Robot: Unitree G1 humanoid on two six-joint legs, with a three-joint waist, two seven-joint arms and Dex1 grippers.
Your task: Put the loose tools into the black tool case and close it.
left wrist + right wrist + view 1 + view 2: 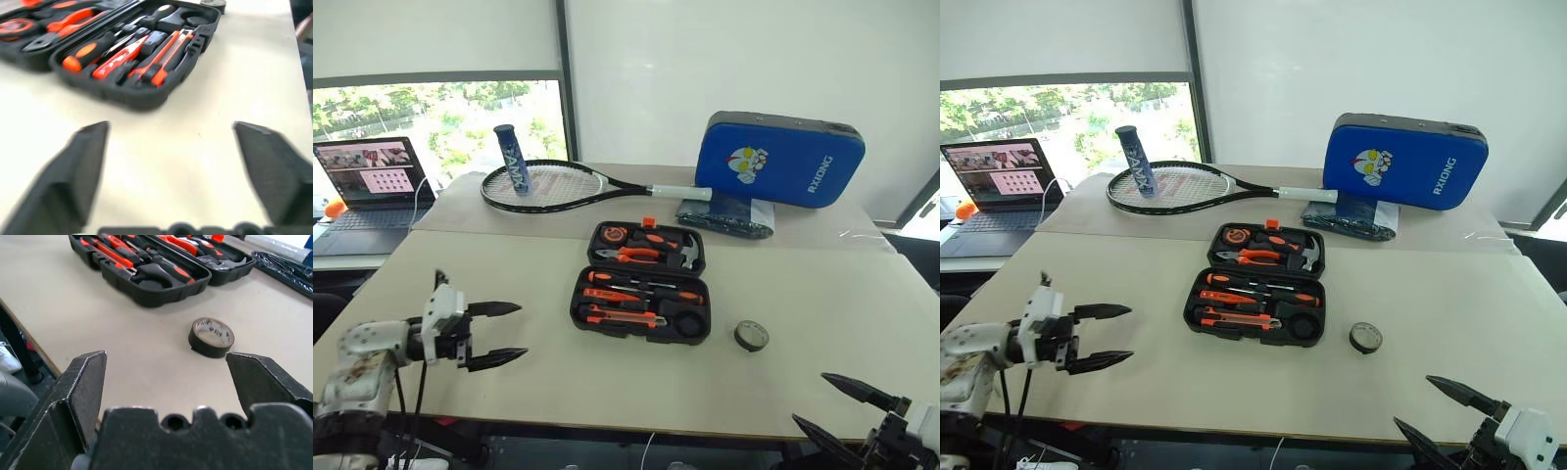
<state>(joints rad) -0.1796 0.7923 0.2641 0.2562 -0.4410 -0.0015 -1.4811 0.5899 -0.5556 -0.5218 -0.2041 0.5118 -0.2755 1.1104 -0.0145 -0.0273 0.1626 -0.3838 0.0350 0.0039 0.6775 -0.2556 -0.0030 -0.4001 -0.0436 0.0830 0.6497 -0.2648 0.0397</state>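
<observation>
A beige table stands before a white wall, with a window and a laptop off to the left. At the table's far side lie a racket with a blue tube standing on its strings, and a blue pad leaning upright.

The case lies open in the middle of the table, its lid flat behind the base. The base holds two screwdrivers, a tester and a knife in their slots — the lid holds a hammer, pliers and a tape measure. The tape roll lies flat on the table just right of the case, apart from it.

The left gripper hovers left of the case, jaws spread and empty. The right gripper sits at the near right edge — also spread, empty, with the roll ahead of it.
</observation>
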